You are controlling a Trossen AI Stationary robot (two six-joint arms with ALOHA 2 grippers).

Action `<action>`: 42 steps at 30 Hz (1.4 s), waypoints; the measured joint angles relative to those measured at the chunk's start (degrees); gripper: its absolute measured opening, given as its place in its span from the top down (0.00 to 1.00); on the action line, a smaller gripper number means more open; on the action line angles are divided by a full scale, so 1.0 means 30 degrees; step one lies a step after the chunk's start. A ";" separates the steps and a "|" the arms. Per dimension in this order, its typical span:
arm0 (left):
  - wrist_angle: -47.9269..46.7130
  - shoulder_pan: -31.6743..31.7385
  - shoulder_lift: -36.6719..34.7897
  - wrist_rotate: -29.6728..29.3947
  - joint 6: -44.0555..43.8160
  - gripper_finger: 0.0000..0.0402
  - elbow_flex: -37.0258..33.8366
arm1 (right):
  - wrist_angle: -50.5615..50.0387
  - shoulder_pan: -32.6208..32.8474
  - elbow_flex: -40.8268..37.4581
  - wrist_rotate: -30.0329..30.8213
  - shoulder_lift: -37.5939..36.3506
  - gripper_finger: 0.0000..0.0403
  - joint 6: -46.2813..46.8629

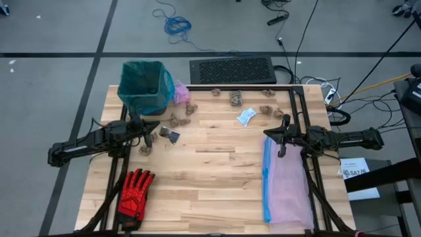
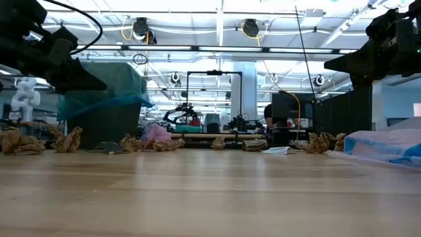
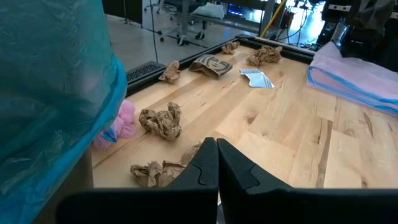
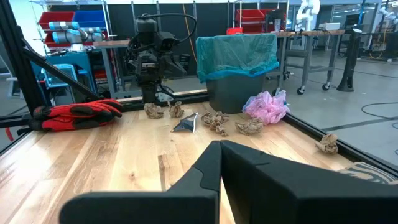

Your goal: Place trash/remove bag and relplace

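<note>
Tabletop (image 1: 217,184) of pale wood planks carries everything. Largest on it is a lilac bag (image 1: 288,187) with a blue rim, lying flat along the right side under the right arm. At the far left corner stands a dark bin lined with the teal-green bag (image 1: 143,84), its top folded over the rim. A red-and-black glove (image 1: 135,191) lies near the front left edge. Trash is scattered along the far half: brown paper lumps (image 1: 174,120), a pink piece (image 1: 181,93) beside the bin, a pale blue scrap (image 1: 246,116), a dark scrap (image 1: 172,135). The left gripper (image 1: 148,125) hovers just beside the bin, fingers pressed together, empty. The right gripper (image 1: 283,138) hangs over the lilac bag's far end, likewise closed on nothing.
</note>
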 joint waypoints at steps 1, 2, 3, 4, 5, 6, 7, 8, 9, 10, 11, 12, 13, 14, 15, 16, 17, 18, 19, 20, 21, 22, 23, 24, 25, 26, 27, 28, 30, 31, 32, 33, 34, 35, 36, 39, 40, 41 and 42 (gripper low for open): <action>0.0000 -0.0004 0.0000 0.0000 -0.0003 1.00 -0.0004 | -0.0004 0.0000 0.0004 -0.0004 0.0000 1.00 0.0007; 0.0006 -0.0007 0.0000 0.0000 0.0000 1.00 -0.0001 | -0.0006 0.0000 -0.0002 -0.0002 0.0002 1.00 0.0006; 0.0007 0.0000 0.0000 0.0000 0.0000 1.00 -0.0007 | -0.0002 0.0002 -0.0003 -0.0004 -0.0002 1.00 0.0005; 0.0004 -0.0003 0.0000 0.0000 -0.0003 1.00 -0.0007 | 0.0000 0.0003 0.0000 -0.0004 -0.0004 1.00 0.0004; 0.0007 -0.0004 0.0000 0.0000 0.0000 1.00 -0.0004 | -0.0007 0.0005 -0.0001 -0.0002 0.0000 1.00 0.0000; 0.0003 0.0000 0.0000 0.0000 0.0000 1.00 -0.0007 | -0.0005 0.0000 -0.0003 -0.0004 -0.0001 1.00 0.0007; 0.0007 -0.0006 0.0000 0.0000 0.0000 1.00 -0.0006 | -0.0006 0.0006 0.0003 -0.0003 -0.0003 1.00 0.0007; 0.0007 -0.0007 0.0000 0.0000 0.0000 1.00 -0.0007 | -0.0006 0.0000 0.0003 -0.0003 -0.0003 1.00 0.0007; 0.0000 0.0000 0.0000 0.0000 0.0000 1.00 -0.0007 | -0.0007 0.0000 0.0004 -0.0004 -0.0004 1.00 0.0007; 0.0001 -0.0003 0.0000 0.0000 -0.0001 1.00 -0.0007 | -0.0001 0.0006 0.0004 -0.0004 0.0002 1.00 0.0006; 0.0007 -0.0004 0.0000 0.0000 -0.0001 1.00 -0.0004 | -0.0002 0.0000 -0.0001 -0.0004 -0.0004 1.00 0.0002; 0.0003 -0.0005 0.0000 0.0000 -0.0005 1.00 -0.0005 | -0.0007 0.0004 0.0001 -0.0004 -0.0004 1.00 0.0004; 0.0001 -0.0005 0.0000 0.0000 -0.0005 1.00 -0.0003 | -0.0004 0.0005 -0.0001 -0.0004 0.0000 1.00 0.0000; 0.0006 -0.0004 0.0000 0.0000 -0.0005 1.00 -0.0004 | -0.0005 0.0000 0.0004 -0.0004 -0.0004 1.00 0.0004; 0.0007 -0.0003 0.0000 0.0000 -0.0005 1.00 -0.0006 | 0.0000 0.0003 0.0004 -0.0004 -0.0001 1.00 0.0003; 0.0007 -0.0004 0.0000 0.0000 0.0000 1.00 -0.0007 | 0.0000 0.0000 -0.0003 -0.0004 -0.0004 1.00 0.0000; 0.0004 -0.0001 0.0000 0.0000 0.0000 1.00 -0.0007 | -0.0007 0.0007 0.0004 -0.0004 -0.0003 1.00 0.0001; 0.0000 0.0000 0.0000 0.0000 0.0000 1.00 -0.0007 | 0.0000 0.0001 0.0004 -0.0004 0.0003 1.00 0.0007; 0.0004 0.0000 0.0000 0.0000 -0.0003 1.00 -0.0004 | -0.0007 0.0000 -0.0003 -0.0004 0.0003 1.00 0.0007; 0.0007 -0.0002 0.0000 0.0000 -0.0002 1.00 -0.0005 | -0.0003 0.0000 0.0001 0.0000 -0.0004 1.00 0.0004; 0.0004 -0.0004 0.0000 0.0000 -0.0004 1.00 -0.0004 | -0.0007 0.0004 0.0003 -0.0003 0.0000 1.00 0.0007; 0.0007 -0.0006 0.0000 0.0000 -0.0002 1.00 -0.0006 | -0.0007 0.0007 0.0002 -0.0004 -0.0004 1.00 0.0000; 0.0022 0.0000 0.0000 0.0000 -0.0005 1.00 -0.0005 | 0.0000 0.0007 -0.0001 -0.0004 -0.0002 1.00 0.0007; 0.0060 0.0000 0.0000 0.0000 -0.0007 1.00 -0.0006 | -0.0001 0.0002 0.0000 -0.0002 0.0000 1.00 0.0002; 0.0080 -0.0007 0.0000 0.0000 0.0000 1.00 -0.0007 | -0.0007 0.0000 0.0001 -0.0004 -0.0001 1.00 0.0000; 0.0073 0.0000 0.0000 0.0000 0.0000 1.00 -0.0007 | 0.0000 0.0000 0.0004 -0.0001 0.0000 1.00 0.0004; 0.0073 -0.0003 0.0000 0.0000 -0.0003 1.00 -0.0007 | -0.0007 0.0005 0.0002 -0.0004 0.0000 1.00 0.0004; 0.0073 0.0000 0.0000 0.0000 -0.0003 1.00 -0.0005 | -0.0006 0.0004 -0.0002 -0.0002 -0.0004 1.00 0.0004; 0.0203 0.0000 0.0000 -0.0009 0.0007 1.00 -0.0007 | 0.0000 0.0000 -0.0003 -0.0004 0.0003 1.00 0.0000; 0.0341 -0.0007 0.0000 -0.0108 0.0000 1.00 -0.0007 | -0.0005 0.0004 0.0004 -0.0003 0.0001 1.00 0.0001; 0.0424 -0.0004 0.0000 -0.0160 -0.0010 1.00 -0.0003 | -0.0006 0.0002 0.0001 -0.0004 0.0003 1.00 0.0003; 0.0511 0.0000 0.0000 -0.0149 -0.0013 1.00 0.0000 | -0.0006 0.0000 0.0003 -0.0004 0.0002 1.00 0.0001; 0.0590 0.0000 0.0000 -0.0007 -0.0019 1.00 -0.0005 | -0.0006 0.0001 -0.0003 -0.0004 -0.0004 1.00 0.0000; 0.0652 -0.0004 0.0000 0.0189 -0.0009 1.00 -0.0002 | -0.0007 0.0000 -0.0003 0.0003 -0.0004 1.00 0.0000; 0.0646 -0.0007 0.0000 0.0219 0.0022 1.00 -0.0003 | -0.0003 0.0000 -0.0003 -0.0004 -0.0001 1.00 0.0004; 0.0649 -0.0007 0.0000 0.0229 -0.0733 1.00 -0.0004 | -0.0005 0.0007 0.0004 -0.0004 -0.0002 1.00 0.0002; 0.0656 -0.0007 0.0000 0.0247 -0.1355 1.00 -0.0007 | -0.0006 0.0007 -0.0001 -0.0004 0.0001 1.00 0.0004; 0.0668 -0.0007 0.0000 0.0255 -0.1896 1.00 -0.0004 | -0.0001 0.0006 0.0003 -0.0004 -0.0004 1.00 0.0006; 0.0810 -0.0007 0.0000 0.0262 -0.2336 1.00 -0.0007 | -0.0004 0.0000 -0.0003 -0.0004 0.0003 1.00 0.0002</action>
